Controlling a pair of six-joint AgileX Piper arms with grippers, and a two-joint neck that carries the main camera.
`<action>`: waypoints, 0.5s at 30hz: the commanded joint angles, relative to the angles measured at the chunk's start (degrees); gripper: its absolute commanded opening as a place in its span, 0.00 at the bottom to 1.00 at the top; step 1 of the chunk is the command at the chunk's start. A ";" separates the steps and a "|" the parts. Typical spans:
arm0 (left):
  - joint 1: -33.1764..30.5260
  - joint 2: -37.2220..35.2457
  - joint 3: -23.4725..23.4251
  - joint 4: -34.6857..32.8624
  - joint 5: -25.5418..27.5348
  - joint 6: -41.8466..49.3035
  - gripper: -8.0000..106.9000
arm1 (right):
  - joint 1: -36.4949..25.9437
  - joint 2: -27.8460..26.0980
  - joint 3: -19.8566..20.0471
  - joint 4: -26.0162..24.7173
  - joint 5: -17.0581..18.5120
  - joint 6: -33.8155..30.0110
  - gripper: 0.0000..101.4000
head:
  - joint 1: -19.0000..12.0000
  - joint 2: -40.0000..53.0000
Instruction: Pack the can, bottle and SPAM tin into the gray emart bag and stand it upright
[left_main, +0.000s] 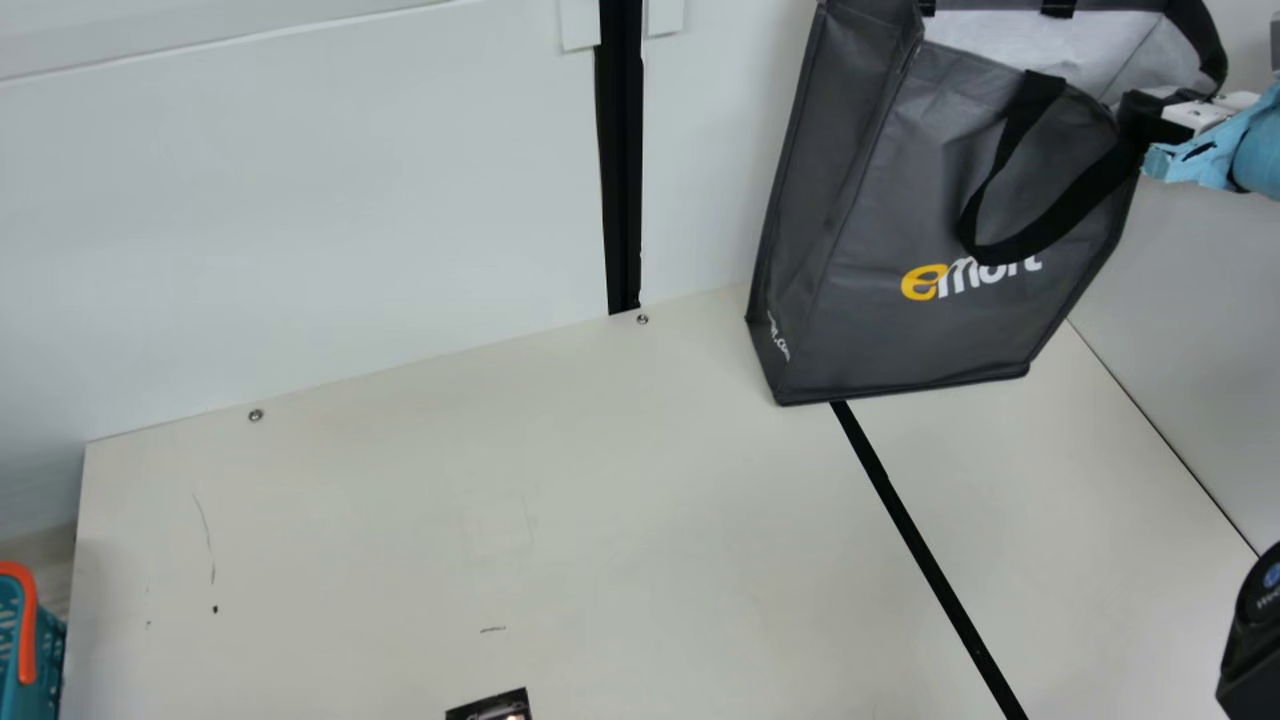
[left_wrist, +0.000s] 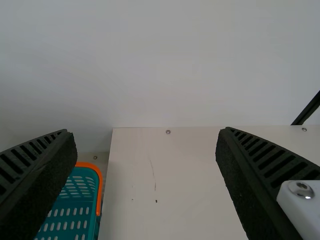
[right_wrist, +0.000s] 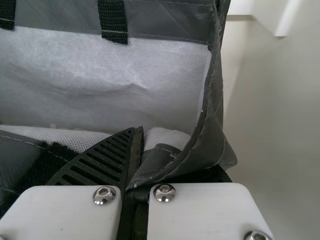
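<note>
The left gripper (left_wrist: 145, 130), nearest in its wrist view, is released, its fingers wide apart, and so it holds nothing. Farther, close to the back wall (left_main: 350, 200), the gray emart bag (left_main: 900, 340) stands on the table (left_main: 400, 520) with its mouth open. The right gripper (left_main: 1140, 112) is clenched on its upper side edge, probably in order that the bag does not fall over. How full it is, I cannot tell.

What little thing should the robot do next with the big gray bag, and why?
Maybe gently open the right gripper: its fingers pinch the rim, while the bag seems to stand upright with its bottom on the table.
</note>
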 joint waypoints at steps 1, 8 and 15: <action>0.00 0.00 0.00 0.00 0.00 0.00 0.85 | -0.33 0.25 -0.71 -0.23 -0.73 0.20 0.00 | -1.30 -0.05; 0.00 0.00 0.00 0.00 0.00 0.00 0.85 | -1.04 1.28 -2.57 -1.01 -2.03 0.90 0.03 | -1.30 -0.05; 0.00 0.00 0.00 0.00 0.00 0.00 0.85 | -0.69 1.04 -2.59 -0.65 -2.99 1.20 0.26 | -1.30 -0.05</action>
